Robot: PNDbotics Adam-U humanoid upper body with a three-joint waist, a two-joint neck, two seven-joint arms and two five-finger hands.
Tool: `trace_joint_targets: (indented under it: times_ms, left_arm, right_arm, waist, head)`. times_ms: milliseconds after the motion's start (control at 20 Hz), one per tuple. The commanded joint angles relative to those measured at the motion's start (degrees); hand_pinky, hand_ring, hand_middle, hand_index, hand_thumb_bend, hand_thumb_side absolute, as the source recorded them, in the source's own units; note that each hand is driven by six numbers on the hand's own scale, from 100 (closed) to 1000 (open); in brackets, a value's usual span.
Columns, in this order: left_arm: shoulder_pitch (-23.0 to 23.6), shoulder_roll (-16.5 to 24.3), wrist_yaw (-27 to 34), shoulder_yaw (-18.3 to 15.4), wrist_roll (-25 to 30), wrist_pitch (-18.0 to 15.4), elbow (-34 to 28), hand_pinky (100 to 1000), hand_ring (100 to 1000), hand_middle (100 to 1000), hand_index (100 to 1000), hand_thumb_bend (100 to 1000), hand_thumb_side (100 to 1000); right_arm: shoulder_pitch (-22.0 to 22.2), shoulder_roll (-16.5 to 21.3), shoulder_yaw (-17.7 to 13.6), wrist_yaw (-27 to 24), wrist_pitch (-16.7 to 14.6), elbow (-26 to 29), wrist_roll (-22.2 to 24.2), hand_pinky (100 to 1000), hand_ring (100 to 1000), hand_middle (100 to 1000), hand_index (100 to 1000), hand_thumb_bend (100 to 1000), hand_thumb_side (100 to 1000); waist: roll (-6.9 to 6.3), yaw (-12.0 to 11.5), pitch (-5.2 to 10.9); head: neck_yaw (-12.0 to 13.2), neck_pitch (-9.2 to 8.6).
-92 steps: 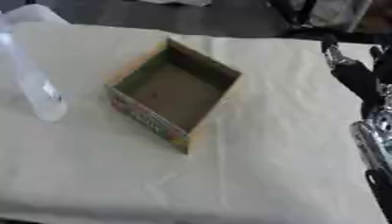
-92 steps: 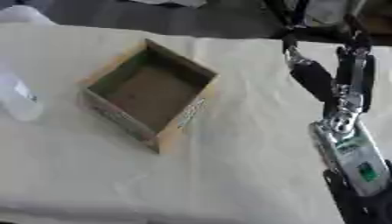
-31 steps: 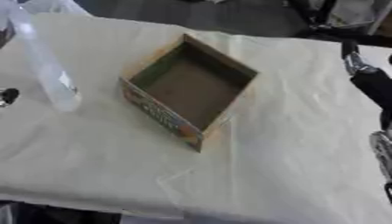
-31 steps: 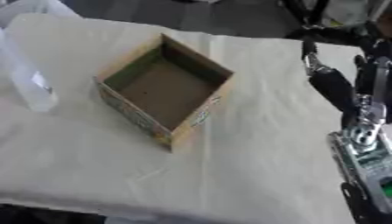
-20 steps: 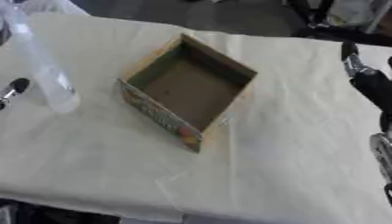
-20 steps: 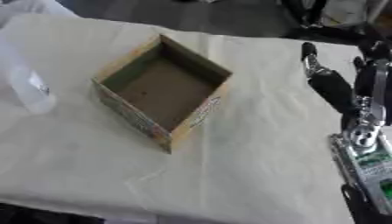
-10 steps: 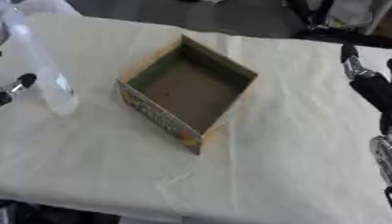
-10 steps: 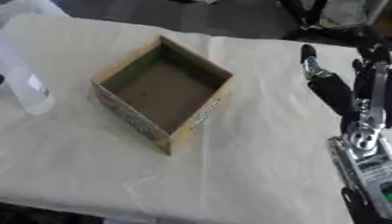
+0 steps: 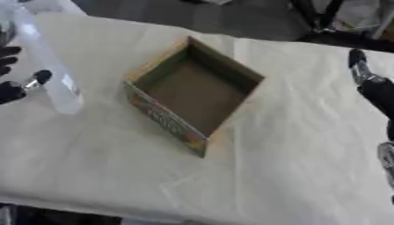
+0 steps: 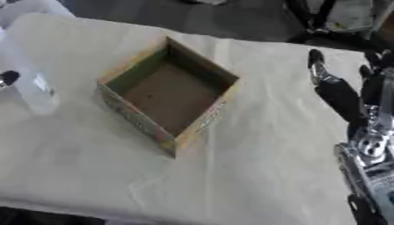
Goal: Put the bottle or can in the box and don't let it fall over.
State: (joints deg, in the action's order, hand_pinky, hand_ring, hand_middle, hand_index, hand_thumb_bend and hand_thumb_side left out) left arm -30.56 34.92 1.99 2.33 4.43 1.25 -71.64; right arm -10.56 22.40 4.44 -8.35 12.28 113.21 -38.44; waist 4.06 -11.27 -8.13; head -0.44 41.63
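Left hand [image 9: 14, 83] now in from left edge, fingers spread wide beside bottle [image 9: 48, 70], nearing it, not yet closed. Bottle upright on tabletop [image 9: 292, 145], left of box [image 9: 192, 94], which I see empty. My right hand [image 10: 338, 94] idle at right, fingers straight. Grasp next, I judge.

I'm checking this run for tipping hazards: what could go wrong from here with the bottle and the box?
The clear bottle is tall and slim, so the left hand closing in from its side could knock it over. The box sits cornerwise with raised walls; the bottle's base might catch a rim. The right hand rests open, idle, at the right edge.
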Motion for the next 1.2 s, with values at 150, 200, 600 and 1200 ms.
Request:
trace_joint_targets:
  times_ms: [150, 200, 600, 1200]
  left_arm:
    - [-2.3, 0.4, -0.2, 0.2, 1.4, -0.2, 0.3, 1000, 949, 894, 870, 622, 369]
    - [-2.6, 0.3, -0.2, 0.3, 1.8, -0.2, 0.4, 1000, 950, 895, 870, 618, 373]
    - [-5.4, -1.0, -2.5, 1.2, 3.4, 0.3, 3.5, 1000, 949, 895, 870, 622, 379]
    - [-7.8, -2.8, -4.7, 1.6, 3.9, 0.0, 7.8, 1000, 949, 895, 851, 607, 383]
  right_arm:
    - [-0.7, 0.4, 0.0, -0.4, 0.0, 1.4, 0.0, 1000, 1000, 1000, 920, 434, 157]
    - [-0.7, 0.4, 0.0, -0.4, 0.1, 1.4, 0.0, 1000, 1000, 1000, 921, 433, 157]
    - [-0.8, 0.1, 0.2, -0.5, -0.1, 1.4, 0.0, 1000, 1000, 1000, 919, 431, 158]
    - [-1.4, -0.3, 0.3, -0.7, -0.1, 1.4, 0.1, 1000, 1000, 1000, 919, 425, 161]
  waist:
    - [-0.19, 0.1, 0.56]
    - [-0.18, 0.1, 0.54]
    - [0.06, 0.5, 0.31]
    - [0.34, 1.1, -0.44]
  head:
    - [0.2, -0.68]
    - [0.1, -0.63]
    - [-0.7, -0.69]
    - [-1.5, -1.04]
